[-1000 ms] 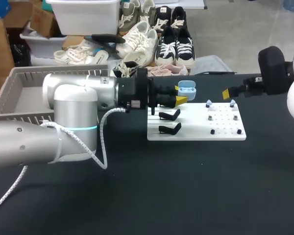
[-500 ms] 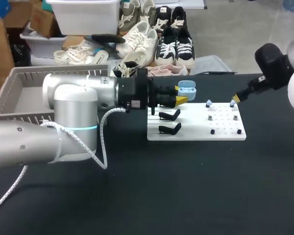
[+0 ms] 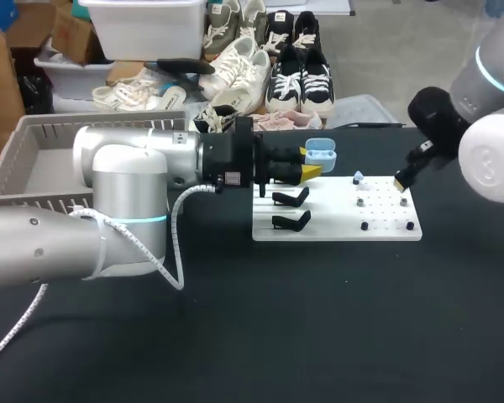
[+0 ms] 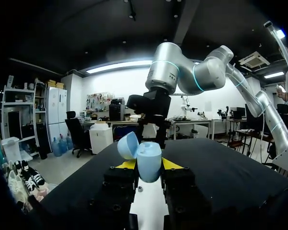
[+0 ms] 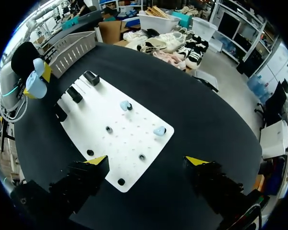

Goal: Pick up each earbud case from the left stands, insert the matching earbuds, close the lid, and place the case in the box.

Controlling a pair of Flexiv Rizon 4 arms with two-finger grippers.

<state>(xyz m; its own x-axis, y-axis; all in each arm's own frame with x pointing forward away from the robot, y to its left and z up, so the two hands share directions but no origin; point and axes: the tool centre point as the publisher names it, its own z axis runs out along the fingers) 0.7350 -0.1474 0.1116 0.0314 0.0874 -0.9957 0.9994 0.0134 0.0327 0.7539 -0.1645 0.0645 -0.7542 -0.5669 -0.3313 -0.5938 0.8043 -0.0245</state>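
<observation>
Pincer, left (image 4: 149, 164): mine, clenched on the earbud case (image 4: 148, 157), one yellow tip pressing each flank; held just above the far-left corner of the white board (image 3: 336, 228); fingers blocky, black, bolted.

Earbud case: pale blue, smooth, egg-rounded shell; lid (image 4: 128, 145) hinged open and tipped to one side.

Pincer, right (image 5: 147, 163): mine, released, its two fingers spread wide with nothing between them; poised over the right end of the board, near its far-right corner.

Board: flat, rectangular, matte white, dotted with rows of small holes; lying on the black table (image 3: 319, 327).

Stands (image 3: 291, 198): black, angled cradles, matte; ranged along the left half of the board.

Earbuds: two, pale blue, small and rounded; one (image 5: 126, 105) seated near the middle of the board, the other (image 5: 159, 131) near its far-right edge; well apart from each other.

Pegs (image 5: 142, 156): short, dark, round studs on the right half of the board.

Grey slatted box (image 3: 34, 159): ribbed plastic walls, rectangular; well to the left of the board, beyond my left arm.
</observation>
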